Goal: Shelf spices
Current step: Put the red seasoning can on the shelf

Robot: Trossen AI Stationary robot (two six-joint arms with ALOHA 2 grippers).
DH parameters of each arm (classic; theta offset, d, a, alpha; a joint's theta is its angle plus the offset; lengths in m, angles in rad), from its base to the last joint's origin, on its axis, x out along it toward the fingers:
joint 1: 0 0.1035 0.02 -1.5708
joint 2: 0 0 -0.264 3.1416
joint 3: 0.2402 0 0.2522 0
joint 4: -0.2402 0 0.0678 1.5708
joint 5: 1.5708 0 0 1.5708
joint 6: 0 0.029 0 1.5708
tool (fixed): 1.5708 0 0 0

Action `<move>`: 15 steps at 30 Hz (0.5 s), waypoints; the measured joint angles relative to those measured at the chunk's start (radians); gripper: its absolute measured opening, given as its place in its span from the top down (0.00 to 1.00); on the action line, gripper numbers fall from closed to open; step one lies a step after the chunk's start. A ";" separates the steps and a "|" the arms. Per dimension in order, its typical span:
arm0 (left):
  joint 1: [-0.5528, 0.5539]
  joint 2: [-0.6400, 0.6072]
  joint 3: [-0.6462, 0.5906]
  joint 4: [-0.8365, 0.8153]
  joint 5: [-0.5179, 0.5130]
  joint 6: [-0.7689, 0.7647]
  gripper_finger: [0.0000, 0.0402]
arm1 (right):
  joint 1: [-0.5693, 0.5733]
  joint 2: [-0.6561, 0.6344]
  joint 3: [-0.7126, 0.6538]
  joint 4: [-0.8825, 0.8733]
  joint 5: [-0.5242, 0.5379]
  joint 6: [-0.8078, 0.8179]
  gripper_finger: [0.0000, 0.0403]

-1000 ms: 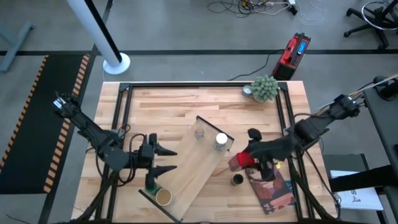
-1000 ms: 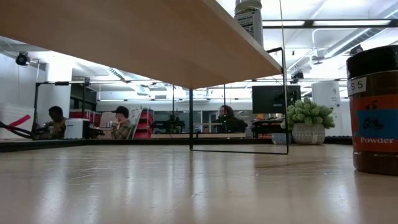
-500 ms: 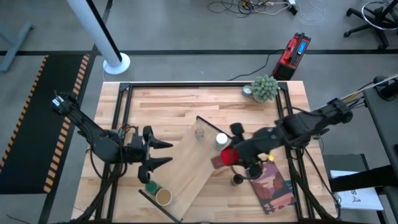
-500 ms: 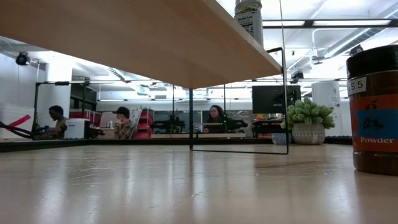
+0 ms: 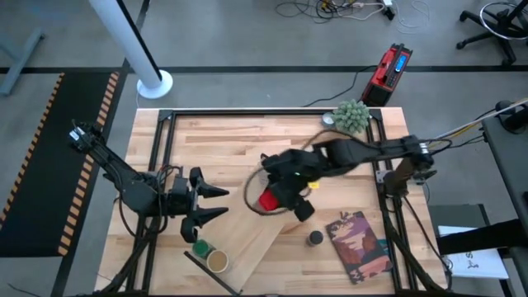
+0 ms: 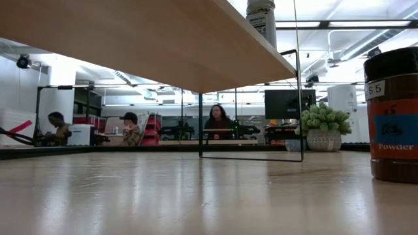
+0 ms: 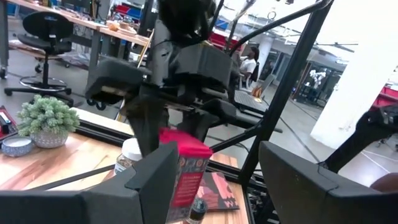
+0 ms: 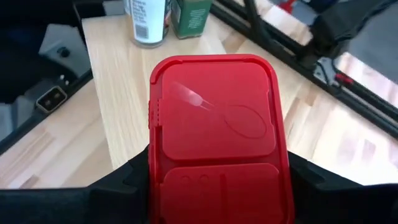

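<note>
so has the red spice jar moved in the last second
Yes. In the high view the red spice jar, held in the right gripper, has gone left, away from the book, over the shelf.

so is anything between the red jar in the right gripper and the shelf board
Nothing visible. The right gripper holds the red jar over bare board of the shelf; the green-topped jar and tan-topped jar stand off at its near end.

Red jar [image 7: 189, 171] in right claw [image 7: 171, 134]
</note>
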 joint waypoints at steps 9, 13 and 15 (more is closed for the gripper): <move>0.000 0.000 0.000 -0.003 0.004 -0.027 0.46 | -0.036 0.125 0.110 -0.064 -0.072 -0.156 0.52; -0.001 0.000 0.000 -0.028 0.004 -0.026 0.46 | -0.040 0.154 0.110 -0.047 -0.072 -0.209 0.52; -0.003 0.000 0.000 -0.056 0.004 -0.027 0.46 | -0.041 0.169 0.110 -0.042 -0.072 -0.232 0.52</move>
